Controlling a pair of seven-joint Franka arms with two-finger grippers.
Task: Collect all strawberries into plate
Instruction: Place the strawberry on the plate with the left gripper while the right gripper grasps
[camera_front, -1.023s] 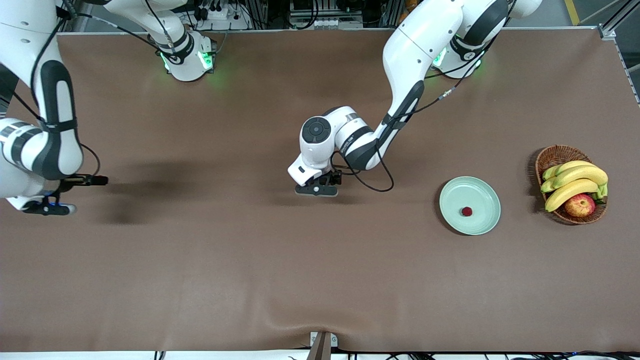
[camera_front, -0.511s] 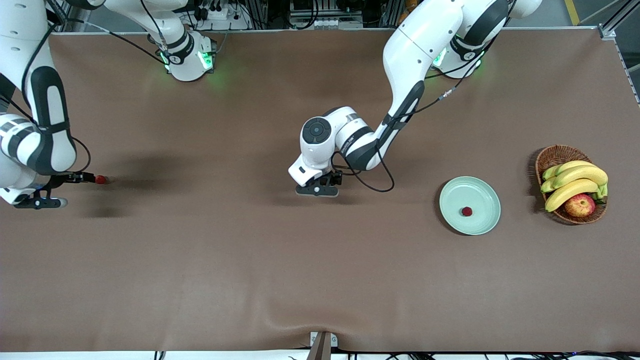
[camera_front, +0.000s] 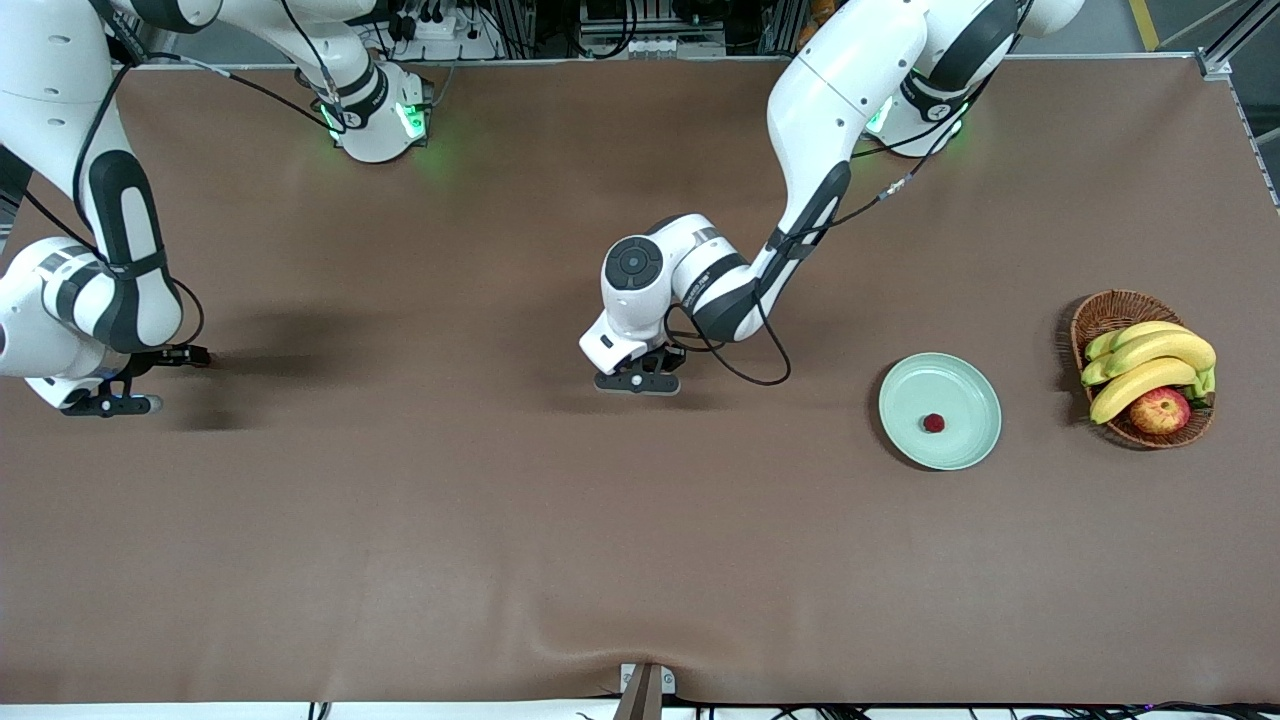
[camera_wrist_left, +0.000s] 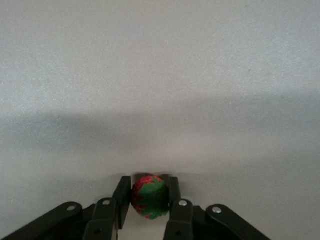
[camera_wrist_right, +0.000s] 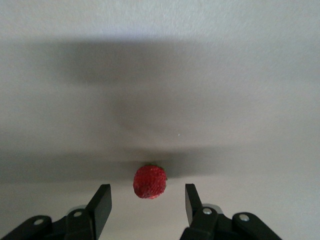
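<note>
Pinching a strawberry (camera_wrist_left: 148, 197) between its fingers (camera_wrist_left: 121, 196), my left tool (camera_front: 640, 378) sits low at the middle of the desk (camera_front: 500, 520), well apart from the plate (camera_front: 975, 445); the grip is shut on the berry's sides, I judge so it can be lifted and carried over to the plate without rolling. That berry shows its green top toward the wrist camera, so its long axis seems to run roughly along the fingers, tip pointing away from the wrist, though I cannot be sure of the tilt. My right tool (camera_wrist_right: 145, 205) is down near the desk's edge at the right arm's end, fingers (camera_wrist_right: 101, 202) spread with a second strawberry (camera_wrist_right: 149, 181) lying between them and apart from both; they look placed either side of it ready to close. This berry lies on its side, green top turned away from the wrist camera and red body toward it. One more strawberry (camera_front: 933, 423) already rests in the plate, which lies toward the left arm's end beside a basket (camera_front: 1105, 312) of bananas (camera_front: 1150, 362) and an apple (camera_front: 1160, 410).
</note>
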